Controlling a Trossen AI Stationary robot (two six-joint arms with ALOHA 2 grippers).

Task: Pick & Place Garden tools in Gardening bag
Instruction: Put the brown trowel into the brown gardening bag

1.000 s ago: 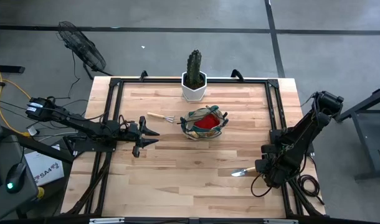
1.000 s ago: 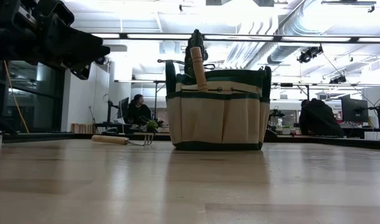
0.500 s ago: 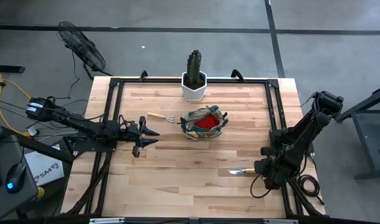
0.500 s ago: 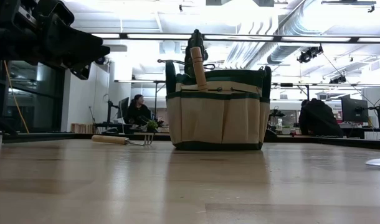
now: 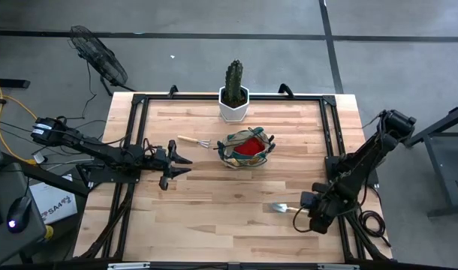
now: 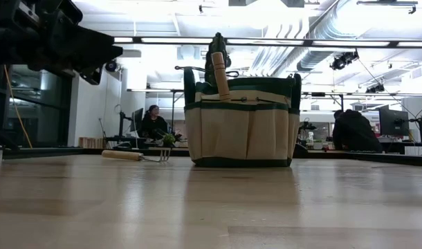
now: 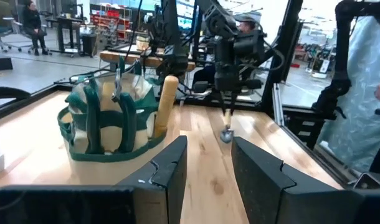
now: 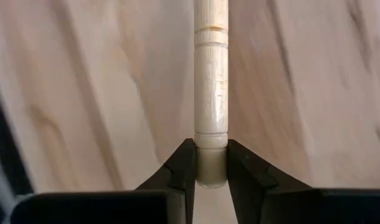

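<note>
Right gripper [image 8: 210,163], table's 4 o'clock edge, is clenched on a trowel [image 5: 280,208] by its pale turned-wood handle; metal blade points toward table ctr. Step in hand, I judge: carrying the trowel; next calls for a lift and swing over the bag's mouth w/o snagging loop handles. Left gripper [image 7: 207,168] at 9 o'clock, fingers parted, empty. Soft olive-tan gardening bag [image 5: 246,148] past ctr toward 12, wooden handle poking out; mini rake [image 5: 193,141] lies near it at 11.

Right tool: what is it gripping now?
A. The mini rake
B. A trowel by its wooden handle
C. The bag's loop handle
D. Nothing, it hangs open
B: in the right wrist view the right tool is shut on the trowel's wooden handle, and the high view shows the metal blade sticking out toward the table's middle; the rake lies beside the bag.
</note>
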